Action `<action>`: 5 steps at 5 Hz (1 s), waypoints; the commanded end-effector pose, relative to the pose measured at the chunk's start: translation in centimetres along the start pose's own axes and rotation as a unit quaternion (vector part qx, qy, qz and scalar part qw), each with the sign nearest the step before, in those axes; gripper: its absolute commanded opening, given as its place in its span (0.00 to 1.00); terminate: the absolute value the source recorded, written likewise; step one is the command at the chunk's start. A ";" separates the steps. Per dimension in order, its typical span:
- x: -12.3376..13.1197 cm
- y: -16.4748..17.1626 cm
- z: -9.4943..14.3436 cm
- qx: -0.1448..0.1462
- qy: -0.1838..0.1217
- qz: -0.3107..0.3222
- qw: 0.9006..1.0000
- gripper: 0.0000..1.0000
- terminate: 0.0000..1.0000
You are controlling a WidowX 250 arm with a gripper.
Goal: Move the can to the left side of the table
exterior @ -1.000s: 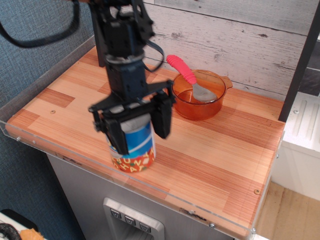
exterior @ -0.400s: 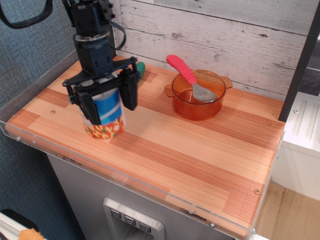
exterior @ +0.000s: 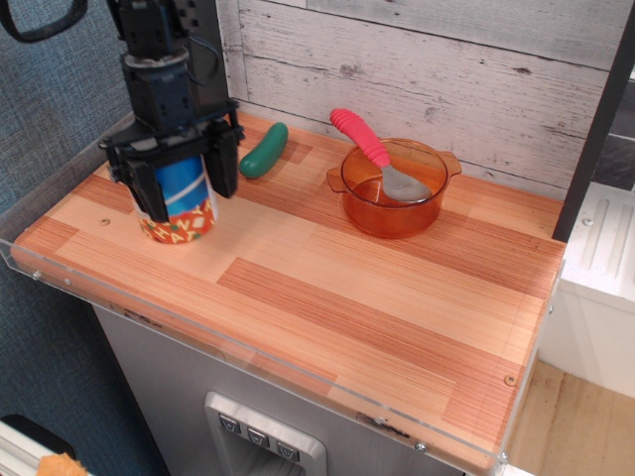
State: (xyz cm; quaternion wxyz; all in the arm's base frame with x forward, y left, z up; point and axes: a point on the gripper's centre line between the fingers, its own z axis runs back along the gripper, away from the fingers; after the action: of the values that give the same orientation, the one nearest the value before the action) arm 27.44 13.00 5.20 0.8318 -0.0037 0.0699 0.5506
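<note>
Can (exterior: 181, 203) upright at left end of table (exterior: 397, 297), base appears to rest on planks, though contact not clear. I read gripper (exterior: 184, 178) as clamped on can: black fingers (exterior: 226, 164) pressed against both sides of blue label. Green pickle-shaped object (exterior: 264, 150) lies just right of gripper. Orange bowl (exterior: 393, 187) with red-handled spoon (exterior: 375, 157) inside sits well apart, toward back wall.

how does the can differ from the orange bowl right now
The can is opaque, with a blue label and a red-orange patterned band; the orange bowl is see-through. The can is tall and upright, the bowl low and wide. The can sits near the left end of the table between the fingers of the gripper; the bowl sits apart near the back wall, holding a spoon. Both are round.
</note>
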 end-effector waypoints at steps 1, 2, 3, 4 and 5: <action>2.6 -0.5 1.9 -0.009 -0.025 0.012 1.000 1.00 0.00; 1.7 -0.6 2.3 -0.007 -0.032 -0.001 0.999 1.00 0.00; 0.3 -0.5 3.4 -0.002 -0.042 -0.027 0.999 1.00 0.00; -1.4 -0.5 4.6 0.004 -0.050 -0.089 0.995 1.00 0.00; -2.4 0.2 5.6 0.017 -0.060 -0.200 0.978 1.00 0.00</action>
State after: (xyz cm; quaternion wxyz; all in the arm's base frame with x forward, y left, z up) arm 26.39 11.06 8.98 0.9310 0.0262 0.0518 0.3603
